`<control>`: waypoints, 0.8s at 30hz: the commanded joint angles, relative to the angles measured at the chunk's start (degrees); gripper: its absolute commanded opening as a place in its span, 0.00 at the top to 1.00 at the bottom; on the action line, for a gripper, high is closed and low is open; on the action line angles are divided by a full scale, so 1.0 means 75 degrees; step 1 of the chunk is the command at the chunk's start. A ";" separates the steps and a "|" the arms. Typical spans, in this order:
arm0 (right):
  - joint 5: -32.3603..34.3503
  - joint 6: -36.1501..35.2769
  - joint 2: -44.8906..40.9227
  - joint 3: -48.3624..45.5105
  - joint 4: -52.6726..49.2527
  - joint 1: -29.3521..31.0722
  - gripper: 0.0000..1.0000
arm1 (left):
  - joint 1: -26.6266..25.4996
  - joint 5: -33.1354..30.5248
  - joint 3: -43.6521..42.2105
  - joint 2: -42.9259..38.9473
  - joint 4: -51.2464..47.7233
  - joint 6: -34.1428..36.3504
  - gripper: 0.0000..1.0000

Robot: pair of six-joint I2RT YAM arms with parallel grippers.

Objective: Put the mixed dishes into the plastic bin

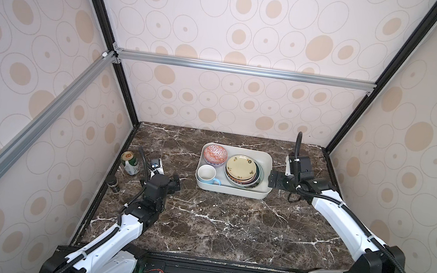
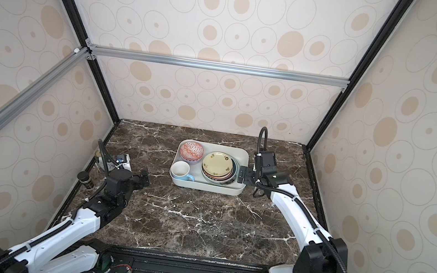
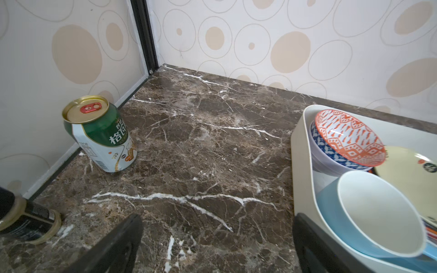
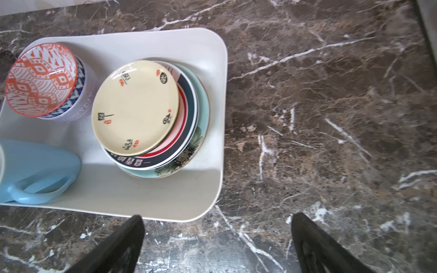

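All the dishes that can be seen are held inside the plastic bin (image 1: 232,193), which is set at the far middle of the marble tabletop (image 1: 213,229). The red-white patterned bowl (image 1: 215,153) is nested on other bowls in the bin's far left corner. The light-blue mug (image 1: 207,174) is stood at its near left, and the cream plate (image 1: 240,167) is laid on top of a plate stack on the right. The teal floral plate (image 4: 199,111) is seen low in that stack.

The right gripper (image 1: 271,179) is held just right of the bin's right wall, its jaws spread wide and nothing gripped. The left gripper (image 1: 177,185) is likewise wide apart and empty, left of the bin over bare marble. The green drink can (image 1: 130,162) and the small dark jar (image 1: 114,183) are left at the far left edge, well apart from the bin.

The dishes are judged to be glazed ceramic: stiff, smooth, slippery under the pads and easily chipped. A plate would best be pinched across its raised rim, and the mug across its wall or handle. The stack is judged heavy, so plates would be better lifted singly. The task is judged to be essentially done.
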 commanded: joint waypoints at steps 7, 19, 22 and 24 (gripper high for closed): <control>0.0606 -0.1010 -0.0562 -0.2335 0.2195 -0.0508 0.00 | 0.0254 -0.0976 -0.0608 0.1873 0.3633 0.2430 0.01; 0.0474 -0.1946 -0.0829 -0.4650 0.6945 -0.1371 0.00 | 0.1394 0.0145 -0.1495 0.3716 0.7934 0.3092 0.01; 0.0583 -0.2325 -0.0184 -0.4820 0.7968 -0.1499 0.00 | 0.1688 0.0793 -0.1725 0.4354 0.9019 0.2931 0.01; 0.0456 -0.2359 0.0337 -0.5009 0.8879 -0.1585 0.00 | 0.1931 0.1094 -0.1784 0.4277 0.8853 0.2603 0.01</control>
